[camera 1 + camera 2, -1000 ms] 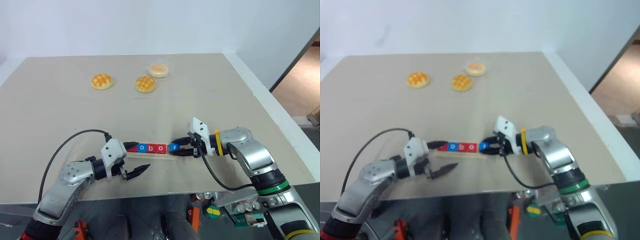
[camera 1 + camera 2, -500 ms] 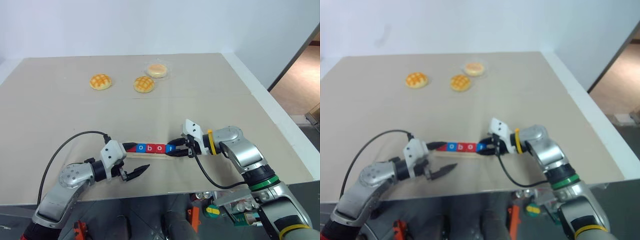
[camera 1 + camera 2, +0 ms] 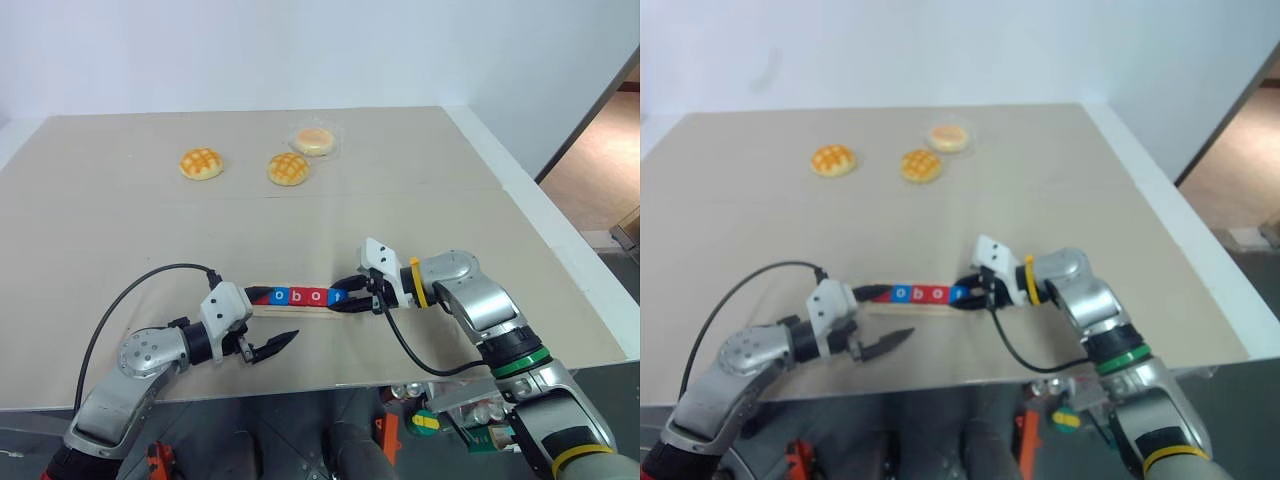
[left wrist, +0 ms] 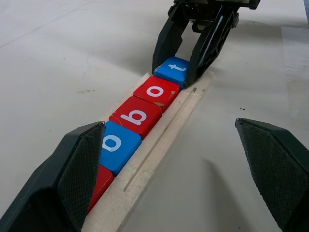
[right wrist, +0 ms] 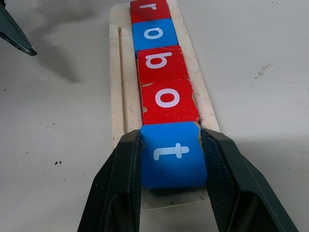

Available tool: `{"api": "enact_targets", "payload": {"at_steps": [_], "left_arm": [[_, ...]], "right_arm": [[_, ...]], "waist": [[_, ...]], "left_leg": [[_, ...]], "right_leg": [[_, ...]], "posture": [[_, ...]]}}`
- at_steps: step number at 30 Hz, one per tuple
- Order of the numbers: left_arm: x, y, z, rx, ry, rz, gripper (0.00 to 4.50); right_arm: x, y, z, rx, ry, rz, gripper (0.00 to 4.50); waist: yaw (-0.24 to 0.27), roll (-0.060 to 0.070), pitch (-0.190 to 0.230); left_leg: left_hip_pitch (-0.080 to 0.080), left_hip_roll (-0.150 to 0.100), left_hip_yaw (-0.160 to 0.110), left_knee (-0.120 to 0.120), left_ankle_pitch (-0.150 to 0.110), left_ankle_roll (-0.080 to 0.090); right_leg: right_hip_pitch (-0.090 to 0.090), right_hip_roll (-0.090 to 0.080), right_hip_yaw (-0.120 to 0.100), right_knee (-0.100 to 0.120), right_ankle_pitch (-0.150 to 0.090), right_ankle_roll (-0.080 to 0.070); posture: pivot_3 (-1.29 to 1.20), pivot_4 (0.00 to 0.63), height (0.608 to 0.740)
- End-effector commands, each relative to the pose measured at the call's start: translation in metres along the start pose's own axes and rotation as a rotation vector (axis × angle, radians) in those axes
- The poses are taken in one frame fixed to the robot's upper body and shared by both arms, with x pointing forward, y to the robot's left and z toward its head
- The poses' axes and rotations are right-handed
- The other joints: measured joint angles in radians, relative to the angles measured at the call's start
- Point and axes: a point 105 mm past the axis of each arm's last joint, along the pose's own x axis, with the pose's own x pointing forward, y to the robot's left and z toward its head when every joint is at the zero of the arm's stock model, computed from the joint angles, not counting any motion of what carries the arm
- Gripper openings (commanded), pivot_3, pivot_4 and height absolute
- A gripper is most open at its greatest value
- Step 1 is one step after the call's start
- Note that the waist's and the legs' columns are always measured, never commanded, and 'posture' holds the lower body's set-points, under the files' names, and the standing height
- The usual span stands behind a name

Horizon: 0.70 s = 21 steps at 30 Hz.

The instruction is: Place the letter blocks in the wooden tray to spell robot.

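Observation:
The wooden tray [image 5: 116, 87] lies near the table's front edge with a row of letter blocks in it. From left to right they are a red r [image 5: 148, 7], a blue o [image 5: 153, 34], a red b [image 5: 158, 60], a red o [image 5: 167, 99] and a blue t [image 5: 171, 153]. My right gripper [image 3: 350, 297] is shut on the t block at the tray's right end, with the block against the red o. My left gripper [image 3: 280, 312] stands open at the tray's left end, its fingers [image 4: 82, 164] spread either side of the tray with nothing in them.
Two golden buns [image 3: 203, 163] [image 3: 289, 168] and a wrapped one [image 3: 316, 140] lie far back on the table. A black cable [image 3: 140, 290] loops from my left wrist. The table's front edge [image 3: 330, 385] runs just below the tray.
My right forearm has swung slightly left, and its gripper stays closed on the t block at the tray's end. The left gripper has stayed in place.

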Motion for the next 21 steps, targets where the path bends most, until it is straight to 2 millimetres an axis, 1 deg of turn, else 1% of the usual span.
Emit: {"api": "enact_targets", "payload": {"at_steps": [1,2,3,4,5,6,7,12,15,18,21], "left_arm": [[-0.001,-0.001,0.008,0.034,-0.025,-0.002,4.5],[0.0,-0.001,0.008,0.034,-0.024,-0.003,4.5],[0.0,-0.001,0.007,0.034,-0.023,-0.004,4.5],[0.0,-0.001,0.007,0.034,-0.022,-0.005,4.5],[0.0,-0.001,0.007,0.034,-0.022,-0.006,4.5],[0.0,-0.001,0.007,0.034,-0.021,-0.006,4.5],[0.0,-0.001,0.007,0.034,-0.02,-0.008,4.5],[0.0,-0.001,0.006,0.036,-0.014,-0.01,4.5],[-0.001,0.0,0.005,0.038,-0.011,-0.011,4.5],[-0.001,0.0,0.006,0.047,-0.012,-0.017,4.5],[0.0,0.001,0.008,0.045,-0.024,-0.025,4.5]], "right_arm": [[-0.002,-0.003,0.011,-0.035,-0.021,-0.009,2.4],[-0.002,-0.004,0.012,-0.039,-0.028,-0.012,2.88],[-0.002,-0.004,0.014,-0.037,-0.032,-0.015,3.14],[-0.002,-0.004,0.015,-0.037,-0.035,-0.016,3.62],[-0.002,-0.005,0.016,-0.041,-0.04,-0.02,3.86],[-0.003,-0.006,0.017,-0.043,-0.043,-0.024,4.25],[-0.004,-0.007,0.02,-0.041,-0.051,-0.031,4.48],[-0.017,-0.017,0.041,-0.016,-0.129,-0.099,4.48],[-0.029,-0.015,0.049,0.02,-0.165,-0.116,4.48],[-0.039,-0.011,0.044,0.052,-0.161,-0.136,4.48],[-0.047,-0.017,0.032,0.079,-0.142,-0.201,4.48]], "waist": [[0.0,0.0,0.0],[0.0,0.0,0.0],[0.0,0.0,0.0],[0.0,0.0,0.0],[0.0,0.0,0.0],[0.0,0.0,0.0],[0.0,0.0,0.0],[0.0,0.0,0.0],[0.0,0.0,0.0],[0.001,0.0,0.0],[0.001,0.0,0.0]], "left_leg": [[0.0,0.0,0.0,0.0,0.0,0.0],[0.0,0.0,0.0,0.0,0.0,0.0],[0.0,0.0,0.0,0.0,0.0,0.0],[0.0,0.0,0.0,0.0,0.0,0.0],[0.0,0.0,0.0,0.0,0.0,0.0],[0.0,0.0,0.0,0.0,0.0,0.0],[0.0,0.0,0.0,0.0,0.0,0.0],[0.0,0.0,0.0,0.0,0.0,0.0],[0.0,0.0,0.0,0.0,0.0,0.0],[-0.001,0.0,-0.001,-0.001,0.0,0.0],[-0.001,0.0,-0.001,-0.001,0.0,0.0]], "right_leg": [[0.0,0.0,0.0,0.0,0.0,0.0],[0.0,0.0,0.0,0.0,0.0,0.0],[0.0,0.0,0.0,0.0,0.0,0.0],[0.0,0.0,0.0,0.0,0.0,0.0],[0.0,0.0,0.0,0.0,0.0,0.0],[0.0,0.0,0.0,0.0,0.0,0.0],[0.0,0.0,0.0,0.0,0.0,0.0],[0.0,0.0,0.0,0.0,0.0,0.0],[0.0,0.0,0.0,0.0,0.0,0.0],[0.0,0.0,0.0,0.0,-0.001,0.0],[0.0,-0.001,-0.001,0.0,-0.001,0.0]], "posture": [[0.0,0.15,0.74],[0.0,0.15,0.74],[0.0,0.15,0.74],[0.0,0.15,0.74],[0.0,0.15,0.74],[0.0,0.15,0.74],[0.0,0.15,0.74],[0.0,0.15,0.74],[0.0,0.15,0.74],[0.0,0.15,0.74],[0.0,0.15,0.74]]}}
